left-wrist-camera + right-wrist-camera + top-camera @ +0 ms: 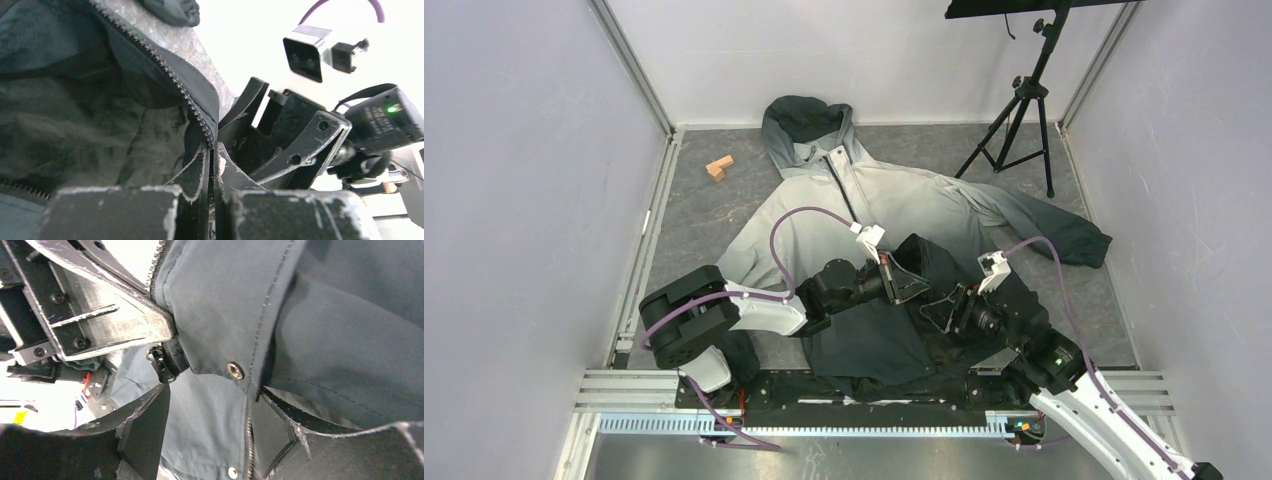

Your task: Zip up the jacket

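Jacket point(904, 205) lies spread on the table point(704, 225), with its hood point(809, 118) toward twelve o'clock, its hem toward six o'clock by the arm bases, and one sleeve running out to three o'clock. Its lower front is bunched and lifted off the table between the two arms. The left gripper point(902, 280) is pressed together on the jacket's front edge. In its own wrist view the fingers point(200, 175) meet on the strip of fabric right where the zipper teeth point(170, 75) run down into them. That pinch looks meant as an anchor, holding the bottom of the track raised and taut so the other arm has something to work against. The right gripper point(212, 392) stands spread, its fingers on either side of the dark fabric without clamping it. The zipper slider point(161, 362) hangs at ten o'clock of the gap between them, directly under the tip of the left gripper. A metal snap point(233, 370) shows on the flap at about one o'clock of that gap. With the slider at the low end and the front gaping enough to show the lining, I judge the zipping hardly begun. The spread gripper seems placed to close on the slider or its pull. A small wooden block point(719, 168) lies at ten o'clock of the jacket, well apart, and a tripod point(1024, 130) stands at two o'clock.
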You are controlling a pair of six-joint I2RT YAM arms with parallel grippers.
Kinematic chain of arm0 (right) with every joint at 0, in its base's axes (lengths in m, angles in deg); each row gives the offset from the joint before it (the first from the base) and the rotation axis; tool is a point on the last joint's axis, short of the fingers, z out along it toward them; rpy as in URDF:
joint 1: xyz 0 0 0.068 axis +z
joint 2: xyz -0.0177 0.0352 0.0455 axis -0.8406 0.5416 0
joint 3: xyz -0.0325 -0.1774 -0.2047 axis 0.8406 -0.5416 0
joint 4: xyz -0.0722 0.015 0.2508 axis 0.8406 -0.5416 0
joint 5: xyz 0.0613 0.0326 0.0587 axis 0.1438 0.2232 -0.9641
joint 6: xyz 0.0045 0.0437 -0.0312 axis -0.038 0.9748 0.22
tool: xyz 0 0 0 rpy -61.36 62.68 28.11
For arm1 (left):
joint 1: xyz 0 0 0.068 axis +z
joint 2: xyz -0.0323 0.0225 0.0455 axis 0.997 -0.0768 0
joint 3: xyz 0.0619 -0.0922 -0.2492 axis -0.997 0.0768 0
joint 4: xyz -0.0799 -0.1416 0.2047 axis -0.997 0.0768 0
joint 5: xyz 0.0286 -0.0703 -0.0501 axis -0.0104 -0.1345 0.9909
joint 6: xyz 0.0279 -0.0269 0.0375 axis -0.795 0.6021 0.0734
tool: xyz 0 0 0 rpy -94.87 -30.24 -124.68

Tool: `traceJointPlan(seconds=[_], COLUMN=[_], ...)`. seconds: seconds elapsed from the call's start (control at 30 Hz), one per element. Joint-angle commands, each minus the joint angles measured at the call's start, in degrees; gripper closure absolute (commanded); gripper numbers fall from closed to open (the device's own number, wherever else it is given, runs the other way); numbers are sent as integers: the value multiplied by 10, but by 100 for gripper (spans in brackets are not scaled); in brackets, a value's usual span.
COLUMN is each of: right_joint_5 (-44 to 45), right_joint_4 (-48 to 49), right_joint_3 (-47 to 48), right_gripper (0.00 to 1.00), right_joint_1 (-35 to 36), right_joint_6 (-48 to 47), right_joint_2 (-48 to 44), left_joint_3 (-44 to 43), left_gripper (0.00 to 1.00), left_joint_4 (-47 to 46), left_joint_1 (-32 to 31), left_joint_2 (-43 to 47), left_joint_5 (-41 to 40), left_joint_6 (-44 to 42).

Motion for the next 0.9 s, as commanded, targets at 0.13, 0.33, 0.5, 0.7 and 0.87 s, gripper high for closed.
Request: traceJointPlan(seconds=[0.13,0.33,0.5,0.7,0.87], right_joint_5=[-60,2,33,50,111], right_joint_4=[286,278,284,248,141], right_joint_3=[-119,-137,-176,-143,-89], right_gripper=[33,19,15,19,31], right_joint_1=[-1,-1,-1,-1,-1], right_joint_6=[118,149,181,153,116], right_joint_2=[-58,-152,-229,-203,-179], left_joint_3=[-1,9,9,12,19], left_gripper=[98,98,98,98,98], left_joint_4=[-103,-123,-128,-133,-134], left_joint_1=[6,14,16,16,16], left_joint_2=[14,15,14,13,14], left_joint_5=[-1,0,6,12,12], left_joint_6=[8,27,33,37,35])
